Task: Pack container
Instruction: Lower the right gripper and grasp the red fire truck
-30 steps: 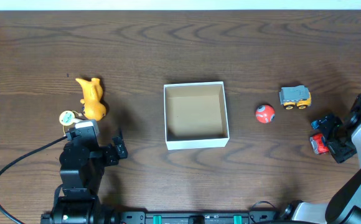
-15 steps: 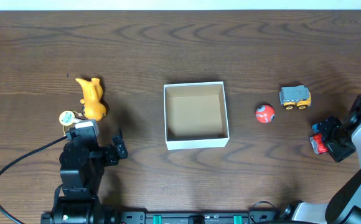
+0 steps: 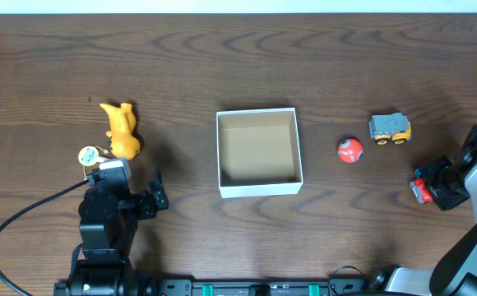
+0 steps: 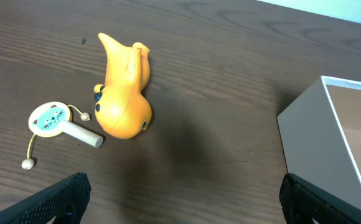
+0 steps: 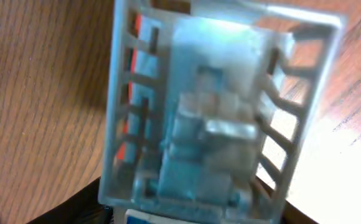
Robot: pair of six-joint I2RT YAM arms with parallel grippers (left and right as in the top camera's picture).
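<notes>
The container (image 3: 259, 190), a white square open box with a brown inside, stands empty at the table's middle; its side wall also shows in the left wrist view (image 4: 305, 149). My right gripper (image 3: 433, 186) at the far right is shut on a red toy truck (image 3: 420, 191), which fills the right wrist view (image 5: 199, 112) between the fingers (image 5: 193, 214). My left gripper (image 3: 125, 186) is open and empty (image 4: 180, 205), just short of a yellow animal toy (image 3: 122, 130) (image 4: 123, 87) and a small rattle drum (image 3: 89, 155) (image 4: 53, 121).
A red ball (image 3: 349, 150) and a grey-and-yellow toy truck (image 3: 389, 128) lie between the container and my right gripper. A black cable (image 3: 25, 222) runs from the left arm toward the front left edge.
My right gripper's fingers have drawn in around the red toy truck. The left arm and the other toys have not moved.
</notes>
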